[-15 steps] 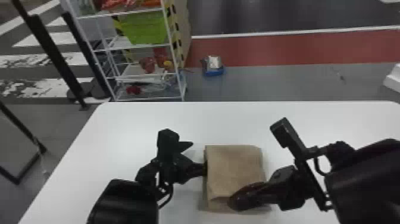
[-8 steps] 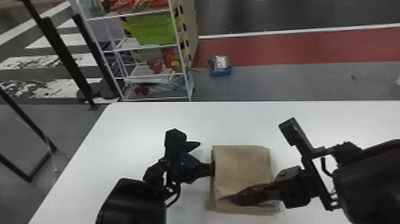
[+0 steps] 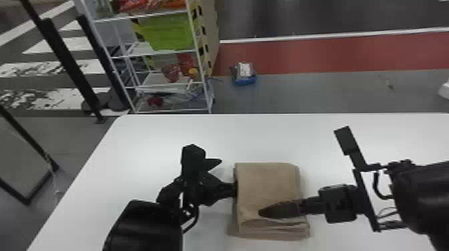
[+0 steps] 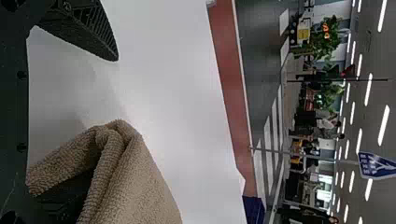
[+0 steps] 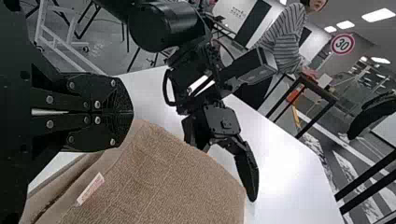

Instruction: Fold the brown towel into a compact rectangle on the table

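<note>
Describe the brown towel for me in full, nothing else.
The brown towel looks like looped terry cloth, with a smoother band and a small pale label near one edge. It lies folded in a roughly rectangular stack on the white table, layers showing at the near side. The open left tool has one finger in its left-side fold; the shut right tool lies over its near part.

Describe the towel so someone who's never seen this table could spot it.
In the head view, find the white table. The brown towel lies on it, folded in layers, with the left gripper at its left edge and the right gripper over its near part. Soft brown cloth sets it apart from both black grippers.
</note>
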You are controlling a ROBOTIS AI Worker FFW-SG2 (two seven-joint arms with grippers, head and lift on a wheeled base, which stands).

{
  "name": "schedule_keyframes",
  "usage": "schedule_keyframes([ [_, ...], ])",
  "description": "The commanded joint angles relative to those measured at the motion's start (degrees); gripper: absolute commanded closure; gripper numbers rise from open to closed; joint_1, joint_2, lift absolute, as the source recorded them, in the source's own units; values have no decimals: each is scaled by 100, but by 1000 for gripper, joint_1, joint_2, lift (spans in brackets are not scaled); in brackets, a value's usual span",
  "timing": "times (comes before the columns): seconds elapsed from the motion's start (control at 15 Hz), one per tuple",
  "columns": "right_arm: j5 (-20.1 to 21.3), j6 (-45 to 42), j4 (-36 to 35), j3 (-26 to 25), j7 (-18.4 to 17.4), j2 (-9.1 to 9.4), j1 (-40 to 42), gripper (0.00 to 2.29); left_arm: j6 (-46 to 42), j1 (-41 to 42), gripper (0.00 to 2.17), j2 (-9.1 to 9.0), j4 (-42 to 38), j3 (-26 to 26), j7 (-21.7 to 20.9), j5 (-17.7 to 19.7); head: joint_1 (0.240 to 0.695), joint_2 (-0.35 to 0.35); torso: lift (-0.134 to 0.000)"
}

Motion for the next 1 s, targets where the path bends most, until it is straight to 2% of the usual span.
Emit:
schedule_keyframes([
  [0.0,190,-436,383,26,71,17,-16,2263,16,0,97,-24,0,-5,-2,0,695,183,-124],
  [0.2,480,-612,779,149,18,17,-95,2263,-2,0,97,-24,0,4,-11,0,695,176,-124],
  [0.47,621,-612,902,210,18,-1,-113,2263,16,0,97,-24,0,4,-20,0,695,168,-124],
  [0.8,665,-700,1113,298,35,-27,-95,2263,16,0,100,-24,0,30,-134,-9,695,163,-124],
  [0.93,656,-735,1113,289,53,-36,-87,2263,16,0,97,-24,-35,57,-204,-211,695,163,-124],
])
